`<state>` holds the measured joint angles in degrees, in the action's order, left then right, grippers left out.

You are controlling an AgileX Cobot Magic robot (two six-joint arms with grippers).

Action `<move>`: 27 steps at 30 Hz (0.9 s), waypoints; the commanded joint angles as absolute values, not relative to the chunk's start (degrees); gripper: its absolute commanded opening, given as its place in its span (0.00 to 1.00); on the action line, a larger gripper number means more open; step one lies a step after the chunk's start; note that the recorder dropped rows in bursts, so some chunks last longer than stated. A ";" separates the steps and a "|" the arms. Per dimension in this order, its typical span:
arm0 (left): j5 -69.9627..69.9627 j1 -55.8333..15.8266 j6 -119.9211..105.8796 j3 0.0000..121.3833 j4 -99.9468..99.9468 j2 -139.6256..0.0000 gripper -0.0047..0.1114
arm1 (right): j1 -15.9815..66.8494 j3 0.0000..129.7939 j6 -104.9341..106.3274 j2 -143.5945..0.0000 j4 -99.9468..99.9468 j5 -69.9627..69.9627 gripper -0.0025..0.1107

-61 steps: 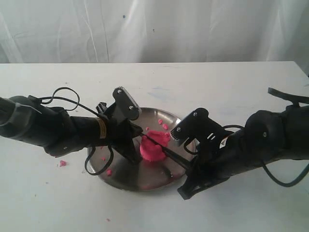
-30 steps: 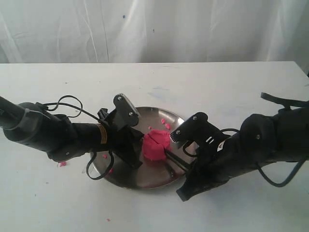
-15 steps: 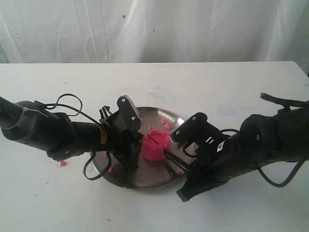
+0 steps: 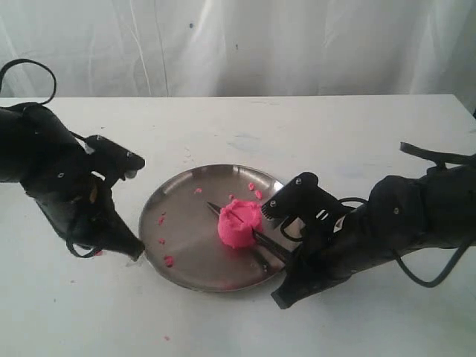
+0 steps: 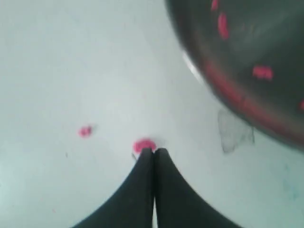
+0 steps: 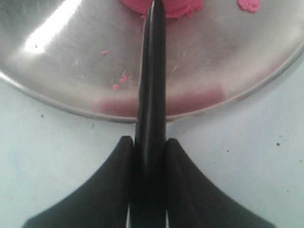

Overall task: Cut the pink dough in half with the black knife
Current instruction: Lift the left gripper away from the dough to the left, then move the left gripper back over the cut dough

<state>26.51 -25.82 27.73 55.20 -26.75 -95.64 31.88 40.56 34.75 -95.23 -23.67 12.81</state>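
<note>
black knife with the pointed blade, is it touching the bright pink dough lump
Touching. In the exterior view the slim black knife runs through the bright pink dough lump, its tip showing beyond it.

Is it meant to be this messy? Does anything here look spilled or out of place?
Somewhat. Pink crumbs lie scattered across the steel plate, and a few have landed off it on the white table, a stray crumb right by the left gripper. The pink dough is one lump with the black knife sunk into it.

The end effector (image 6: 149,142) clamps the black knife (image 6: 151,71), whose blade crosses the steel plate (image 6: 66,66), reaching the pink dough (image 6: 173,5).
</note>
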 commanded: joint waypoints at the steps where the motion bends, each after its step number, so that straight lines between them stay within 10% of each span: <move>1: 29.25 -26.03 13.78 54.77 -11.03 -95.02 0.04 | 31.92 41.26 35.17 -95.41 -23.46 12.75 0.02; 27: -22.57 -27.03 3.28 54.77 -15.35 -108.62 0.04 | 31.92 41.26 30.69 -95.41 -23.97 12.79 0.02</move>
<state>-20.12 -26.70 -1.74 55.06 -8.43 -108.34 31.99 41.02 31.15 -95.46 -23.67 13.28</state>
